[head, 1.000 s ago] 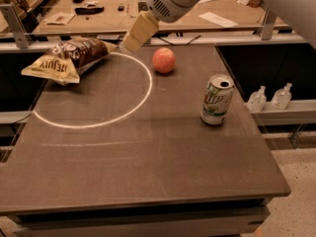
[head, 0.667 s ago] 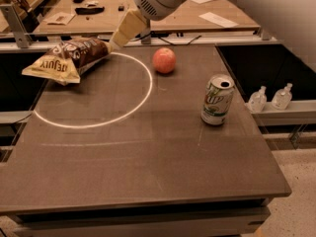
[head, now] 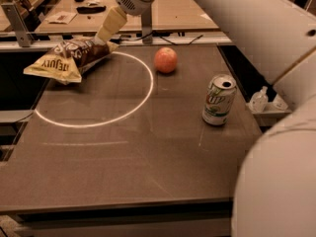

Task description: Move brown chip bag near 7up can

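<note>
Item: brown chip bag (head: 65, 59), crinkled, dark brown with a cream-yellow end bearing lettering; it lay just below and to the left of the gripper, its dark end directly under the gripper's tip and its yellow end pointing away to the left, over the left edge of the table (head: 148, 177). Item: gripper (head: 102, 36), cream-coloured, angled down and leftward from the white arm (head: 237, 19), its tip near the bag's dark end; whether or not it was clasping the bag could not be told. Item: thin white circle (head: 151, 85) marked on the dark table top, spreading below the gripper, with the bag lying across its upper-left part. Item: workbench (head: 163, 9), behind the gripper and beyond the table, carrying small dark objects too indistinct to name. Item: reddish apple (head: 166, 59), to the right of the gripper and slightly lower, just outside the circle, apart from the bag. Item: 7up can (head: 219, 100), white and green, upright, open silver top; well to the right of the gripper and nearer the camera, well apart from the bag, the apple between them. Item: small clear bottle (head: 258, 100), farther right still, past the table's right edge.
</note>
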You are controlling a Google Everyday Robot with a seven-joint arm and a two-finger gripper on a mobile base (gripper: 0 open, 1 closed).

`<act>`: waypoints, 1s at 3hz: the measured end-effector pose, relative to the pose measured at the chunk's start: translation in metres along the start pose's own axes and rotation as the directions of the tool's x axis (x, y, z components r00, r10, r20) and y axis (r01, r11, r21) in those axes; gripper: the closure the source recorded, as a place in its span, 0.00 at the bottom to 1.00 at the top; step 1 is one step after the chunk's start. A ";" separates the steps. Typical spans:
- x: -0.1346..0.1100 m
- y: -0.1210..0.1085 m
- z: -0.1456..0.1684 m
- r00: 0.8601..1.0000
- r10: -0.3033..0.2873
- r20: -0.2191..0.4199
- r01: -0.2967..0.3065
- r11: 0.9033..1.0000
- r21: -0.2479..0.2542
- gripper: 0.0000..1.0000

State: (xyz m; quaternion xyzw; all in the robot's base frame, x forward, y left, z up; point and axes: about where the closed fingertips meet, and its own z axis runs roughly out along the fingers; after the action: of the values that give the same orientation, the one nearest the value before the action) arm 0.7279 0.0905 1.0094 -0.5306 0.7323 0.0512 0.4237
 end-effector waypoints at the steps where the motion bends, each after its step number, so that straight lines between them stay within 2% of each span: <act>1: 0.000 0.012 0.034 0.997 -0.004 -0.081 -0.004 0.995 -0.101 0.00; 2: 0.000 0.012 0.034 0.997 -0.004 -0.081 -0.004 0.995 -0.101 0.00; 3: 0.001 0.014 0.036 0.997 0.060 -0.051 -0.065 0.994 -0.090 0.00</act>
State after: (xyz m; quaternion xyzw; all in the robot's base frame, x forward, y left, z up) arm 0.7366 0.1147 0.9800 -0.5273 0.7556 0.0851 0.3792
